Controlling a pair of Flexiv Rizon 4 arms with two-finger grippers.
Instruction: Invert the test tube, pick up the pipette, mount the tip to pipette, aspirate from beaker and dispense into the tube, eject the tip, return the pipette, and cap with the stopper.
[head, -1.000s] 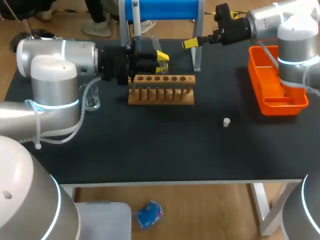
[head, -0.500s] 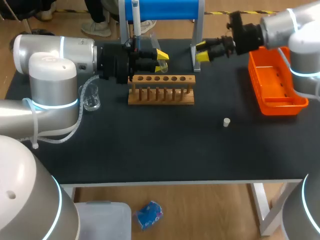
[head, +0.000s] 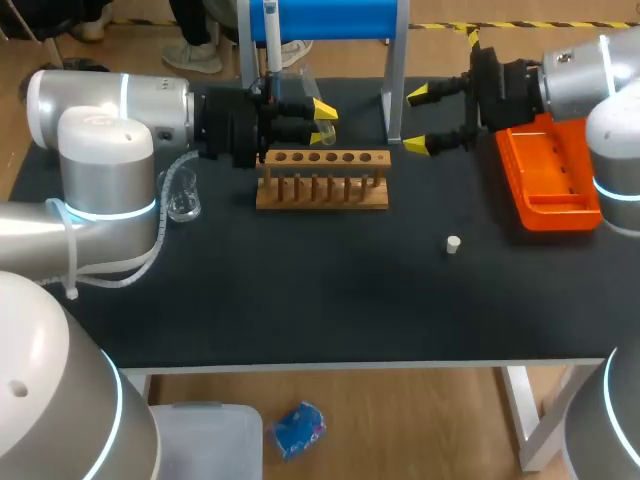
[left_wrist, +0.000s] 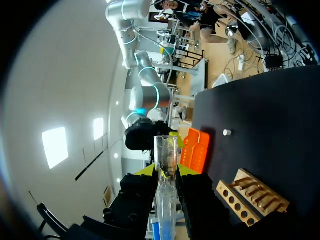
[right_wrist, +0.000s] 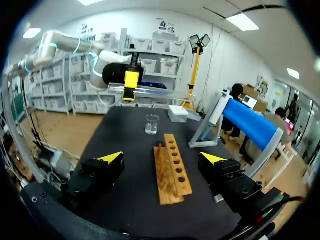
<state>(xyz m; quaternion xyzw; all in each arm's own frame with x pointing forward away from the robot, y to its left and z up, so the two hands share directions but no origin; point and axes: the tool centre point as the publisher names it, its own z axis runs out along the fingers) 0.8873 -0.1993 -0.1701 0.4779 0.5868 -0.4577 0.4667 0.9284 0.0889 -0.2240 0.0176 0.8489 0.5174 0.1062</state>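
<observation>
My left gripper (head: 322, 118) hovers just above the back of the wooden rack (head: 322, 180), shut on a clear test tube (head: 325, 128) that lies sideways. In the left wrist view the tube (left_wrist: 165, 170) stands between the fingers of the gripper (left_wrist: 165, 172). My right gripper (head: 422, 121) is open and holds nothing, right of the rack, beside the blue stand's leg. In its own view the right gripper (right_wrist: 162, 158) faces the rack (right_wrist: 172, 167), with the beaker (right_wrist: 151, 124) and the held tube (right_wrist: 155, 91) beyond. The pipette (head: 270, 35) hangs on the blue stand (head: 330, 18). A white stopper (head: 453, 243) lies on the mat.
An orange tray (head: 550, 175) sits at the right edge, under my right arm. The glass beaker (head: 183, 197) stands left of the rack, beside my left arm. A small white box (right_wrist: 178, 113) rests at the left end of the table.
My right gripper has drawn back to the right and turned, so that its open fingers now stand one behind the other. The left gripper still holds the tube over the rack.
</observation>
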